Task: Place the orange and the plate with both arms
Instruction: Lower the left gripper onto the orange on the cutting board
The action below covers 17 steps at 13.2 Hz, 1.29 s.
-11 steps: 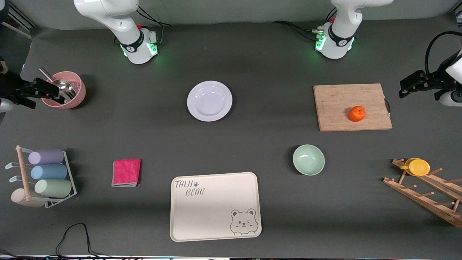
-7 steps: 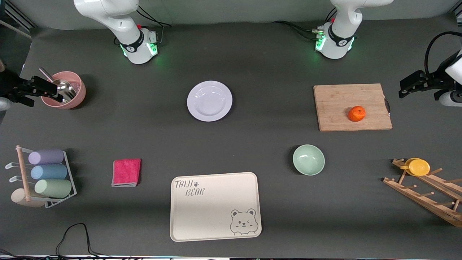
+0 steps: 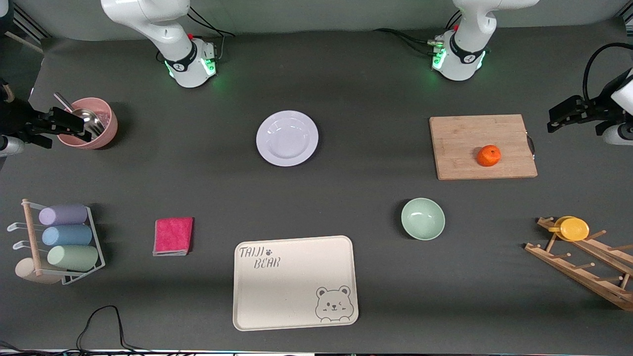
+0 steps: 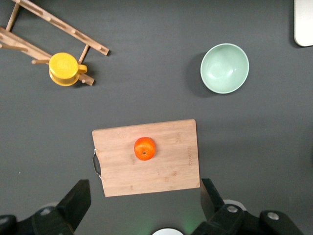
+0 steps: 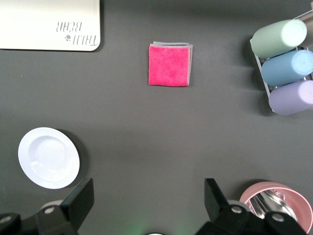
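Note:
The orange (image 3: 488, 155) lies on a wooden cutting board (image 3: 482, 147) toward the left arm's end of the table; in the left wrist view the orange (image 4: 145, 148) sits mid-board. The white plate (image 3: 287, 138) rests bare on the dark mat near the middle, and the plate (image 5: 49, 157) also shows in the right wrist view. My left gripper (image 3: 553, 124) hangs open and empty in the air beside the board; its fingers (image 4: 78, 200) stand wide apart. My right gripper (image 3: 79, 129) hangs open and empty over a pink bowl (image 3: 94, 123).
A pale green bowl (image 3: 423, 218) and a cream bear tray (image 3: 294, 282) lie nearer the front camera. A pink cloth (image 3: 173, 236) and a cup rack (image 3: 62, 242) sit toward the right arm's end. A wooden rack with a yellow cup (image 3: 572, 228) sits toward the left arm's end.
The right gripper has shifted slightly over the pink bowl. The left gripper, orange and plate have not moved.

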{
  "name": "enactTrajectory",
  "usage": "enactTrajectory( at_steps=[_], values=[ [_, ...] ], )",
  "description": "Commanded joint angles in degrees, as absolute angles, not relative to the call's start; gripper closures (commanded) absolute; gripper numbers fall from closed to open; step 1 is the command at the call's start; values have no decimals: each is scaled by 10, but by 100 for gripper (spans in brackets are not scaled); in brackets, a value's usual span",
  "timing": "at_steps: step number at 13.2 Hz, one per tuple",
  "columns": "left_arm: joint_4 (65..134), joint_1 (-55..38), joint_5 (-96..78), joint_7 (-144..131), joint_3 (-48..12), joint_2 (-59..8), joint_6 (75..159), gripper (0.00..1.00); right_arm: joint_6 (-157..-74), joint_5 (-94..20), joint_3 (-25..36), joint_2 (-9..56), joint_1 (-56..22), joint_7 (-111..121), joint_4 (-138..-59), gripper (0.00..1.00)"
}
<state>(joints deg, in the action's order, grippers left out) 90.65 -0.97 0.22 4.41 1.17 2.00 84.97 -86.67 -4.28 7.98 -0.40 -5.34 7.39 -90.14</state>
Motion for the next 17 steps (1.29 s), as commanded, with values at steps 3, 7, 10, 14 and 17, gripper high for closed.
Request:
enactTrajectory(
  at_steps=[3, 7, 10, 14, 17],
  values=[
    [1074, 85, 6, 146, 18, 168, 887, 0, -839, -40, 79, 27, -62, 63, -854, 0],
    [1241, 98, 6, 151, 16, 310, 942, 0, -840, -52, 80, 38, -61, 75, -850, 0],
    [1285, 96, 6, 151, -1, 352, 939, 0, -839, -55, 79, 40, -62, 76, -852, 0],
    [1298, 95, 7, 152, -2, 338, 966, 0, -840, -152, 85, 69, -54, 69, -847, 0],
    [1358, 92, 7, 152, -8, 326, 1022, 0, -841, -186, 83, 80, -60, 21, -851, 0]
  ],
)
